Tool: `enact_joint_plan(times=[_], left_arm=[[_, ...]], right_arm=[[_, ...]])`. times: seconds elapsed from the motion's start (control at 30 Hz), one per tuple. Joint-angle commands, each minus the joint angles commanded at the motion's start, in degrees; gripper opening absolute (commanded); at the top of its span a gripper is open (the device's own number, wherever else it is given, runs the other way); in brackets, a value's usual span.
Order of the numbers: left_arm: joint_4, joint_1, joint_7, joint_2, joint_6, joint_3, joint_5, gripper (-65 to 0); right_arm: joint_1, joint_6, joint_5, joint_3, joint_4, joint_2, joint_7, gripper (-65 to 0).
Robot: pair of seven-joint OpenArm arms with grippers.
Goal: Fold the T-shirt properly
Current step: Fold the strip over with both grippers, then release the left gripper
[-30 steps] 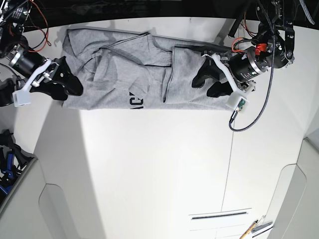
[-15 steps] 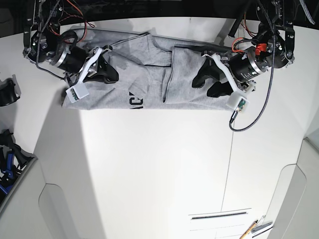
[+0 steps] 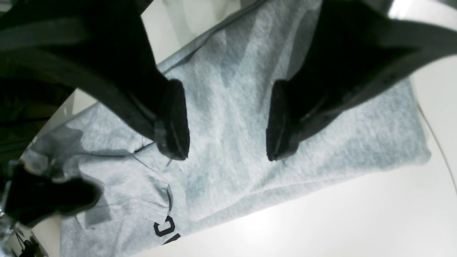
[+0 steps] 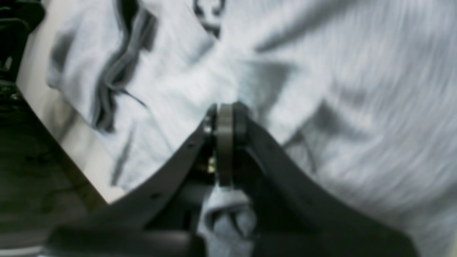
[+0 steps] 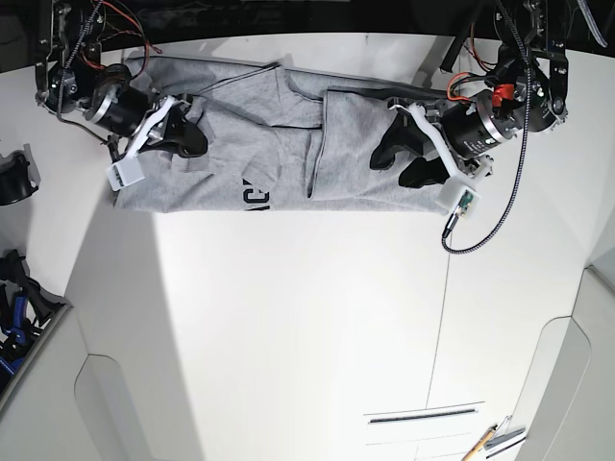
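We see the T-shirt (image 5: 288, 154) stretched along the top of the tabletop (image 5: 307, 327), long axis running left to right across the base view. Our right tool (image 4: 224, 117), at upper left in the base view, is clamped tight on a bunch of grey cloth, pads pressed together. Our left tool (image 3: 225, 121), at upper right, hangs over the other end with its pads spread wide, gripping nothing. The fabric lies directly beneath that gap, so we judge the left arm needs only to drop and pinch.
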Motion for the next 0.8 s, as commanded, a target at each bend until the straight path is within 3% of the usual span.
enact_joint_plan(times=[0.13, 0.23, 0.33, 0.4, 0.6, 0.8], left_arm=[[0.0, 0.0, 0.02, 0.0, 0.02, 0.0, 2.21, -27.4], [0.0, 0.0, 0.0, 0.02, 0.02, -0.02, 2.34, -27.4], [0.0, 0.0, 0.0, 0.0, 0.02, -0.02, 2.34, -27.4], [0.0, 0.0, 0.0, 0.0, 0.02, -0.02, 2.34, -27.4], [0.0, 0.0, -0.02, 0.02, 0.04, 0.0, 2.12, -27.4], [-0.02, 0.0, -0.04, 0.02, 0.04, 0.0, 2.12, -27.4]], right_arm=[[0.02, -0.02, 0.0, 3.48, 6.71, 0.02, -3.26, -65.0], [0.02, -0.07, -0.2, 9.53, 9.62, 0.04, -6.19, -63.7], [0.0, -1.16, -1.16, 17.2, 9.49, 0.07, -7.39, -33.9], [-0.17, -2.71, -1.03, 21.11, 8.9, 0.83, -9.33, -25.2], [-0.61, -3.17, 2.84, 22.38, -1.07, 4.9, -12.13, -24.7], [-0.24, 0.2, 12.92, 21.79, -12.81, 4.46, -15.06, -24.7]])
